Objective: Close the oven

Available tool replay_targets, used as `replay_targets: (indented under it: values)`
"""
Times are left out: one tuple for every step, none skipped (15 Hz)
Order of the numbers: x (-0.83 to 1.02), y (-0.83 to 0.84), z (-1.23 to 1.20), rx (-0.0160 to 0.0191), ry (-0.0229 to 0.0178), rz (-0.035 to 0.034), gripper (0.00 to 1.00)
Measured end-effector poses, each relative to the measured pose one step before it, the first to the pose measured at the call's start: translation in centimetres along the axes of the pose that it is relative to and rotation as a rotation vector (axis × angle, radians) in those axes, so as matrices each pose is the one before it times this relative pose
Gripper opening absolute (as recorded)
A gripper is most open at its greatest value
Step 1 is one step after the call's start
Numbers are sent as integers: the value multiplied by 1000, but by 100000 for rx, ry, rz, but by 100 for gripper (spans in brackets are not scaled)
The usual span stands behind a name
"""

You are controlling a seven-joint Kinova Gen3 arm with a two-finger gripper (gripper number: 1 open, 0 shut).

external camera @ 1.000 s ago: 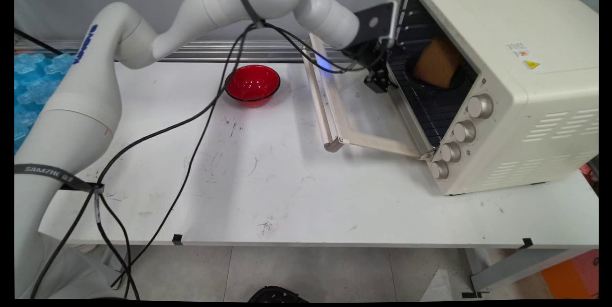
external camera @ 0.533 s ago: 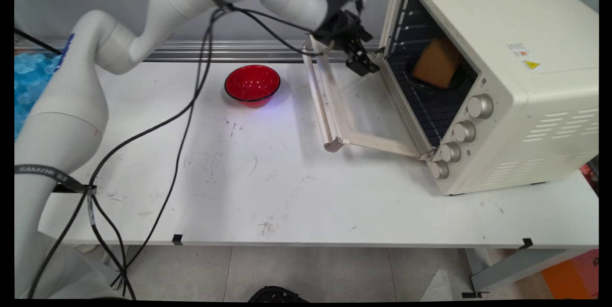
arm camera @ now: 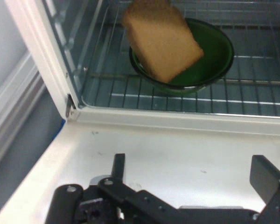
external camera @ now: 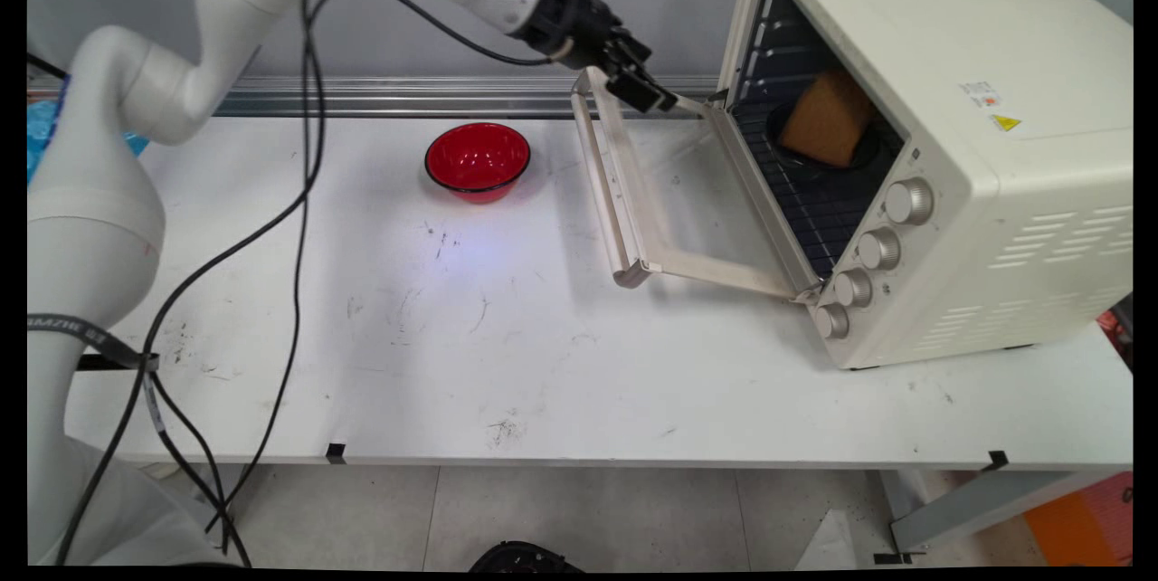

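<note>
Red bowl (external camera: 478,160) on the table (external camera: 543,337), untouched. Gripper (external camera: 639,90) hangs spread wide and empty above the far corner of the lowered oven door (external camera: 633,201); best kept clear of it. Inside the oven (external camera: 950,110), bread (arm camera: 162,39) leaning in 1 green bowl (arm camera: 210,56) on the rack.

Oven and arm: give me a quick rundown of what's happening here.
The gripper is open, holds nothing, and hangs above the far end of the oven door, which is folded down flat. Inside the oven, a slice of bread leans in a green bowl on the rack. A red bowl sits on the table.
</note>
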Motion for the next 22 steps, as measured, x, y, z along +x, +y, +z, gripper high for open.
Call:
replay_targets:
  values:
    - [-420,-49,-967,-874,341,-2203,100]
    - [-513,-28,-964,-937,273,-2062,100]
    - [-467,-3,-741,-962,117,-1533,100]
    - [-590,0,-843,-1030,-11,-1527,100]
    - [-670,25,-796,-1061,-246,-1192,100]
    - [-614,24,-631,-890,-246,-914,100]
    - [-398,22,-385,-587,-194,-572,100]
    - [-728,31,-597,-897,-409,-848,100]
    - [-750,14,-541,-781,-435,-692,100]
    - [-665,-7,-424,-574,-378,-506,100]
    - [-658,-4,-330,-504,-426,-224,100]
    - [-759,-20,-347,-491,-492,-158,100]
    - [-750,-34,-291,-418,-489,-78,100]
    - [-739,-53,-187,-365,-495,53,100]
    - [-604,-57,-121,-285,-433,137,100]
    - [-674,-86,-55,-360,-496,285,100]
    - [-596,-86,-19,-220,-396,323,100]
    - [-646,-108,53,-324,-452,524,100]
    - [-605,-115,126,-344,-415,783,100]
    - [-535,-126,175,-202,-395,766,100]
    - [-544,-129,231,-203,-389,879,100]
    - [-536,-127,289,-181,-346,931,100]
